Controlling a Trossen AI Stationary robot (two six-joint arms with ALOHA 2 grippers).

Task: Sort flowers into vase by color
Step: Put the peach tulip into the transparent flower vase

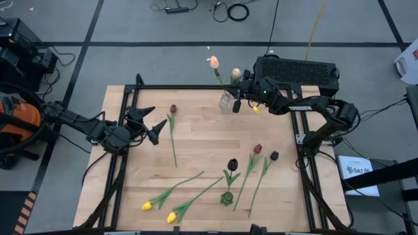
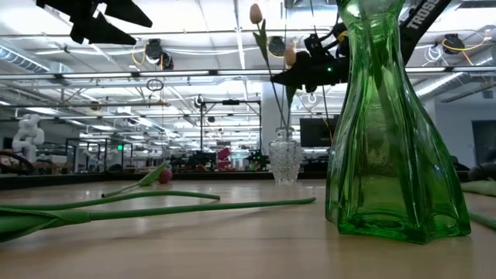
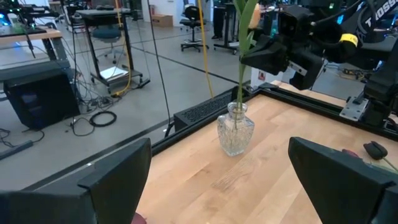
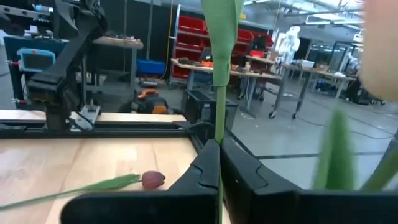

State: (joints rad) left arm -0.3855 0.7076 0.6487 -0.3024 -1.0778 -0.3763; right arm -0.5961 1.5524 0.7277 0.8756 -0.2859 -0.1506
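Observation:
A clear glass vase (image 1: 226,101) stands at the table's far edge with a pale peach tulip (image 1: 213,62) upright in it. My right gripper (image 1: 239,89) hovers just right of the vase, shut on a second peach tulip (image 1: 236,73). My left gripper (image 1: 157,117) is open above the table's left part, beside a dark red tulip (image 1: 173,109) that lies flat. A green vase (image 1: 226,197) stands near the near edge. Two yellow tulips (image 1: 147,205) and several dark ones (image 1: 232,163) lie flat around it. My right gripper pinches the second peach tulip's green stem (image 4: 218,134) between its two fingers, below the head. The fingers come level from the table's right, across the stem. The stem stands upright, and its lower part (image 2: 280,116) runs down toward the clear vase's mouth (image 3: 237,107).
A black box (image 1: 297,68) sits beyond the far edge behind my right arm. Black frame rails (image 1: 307,176) run along the table's left and right sides. Bare wood (image 1: 202,134) lies between the two arms in the table's middle.

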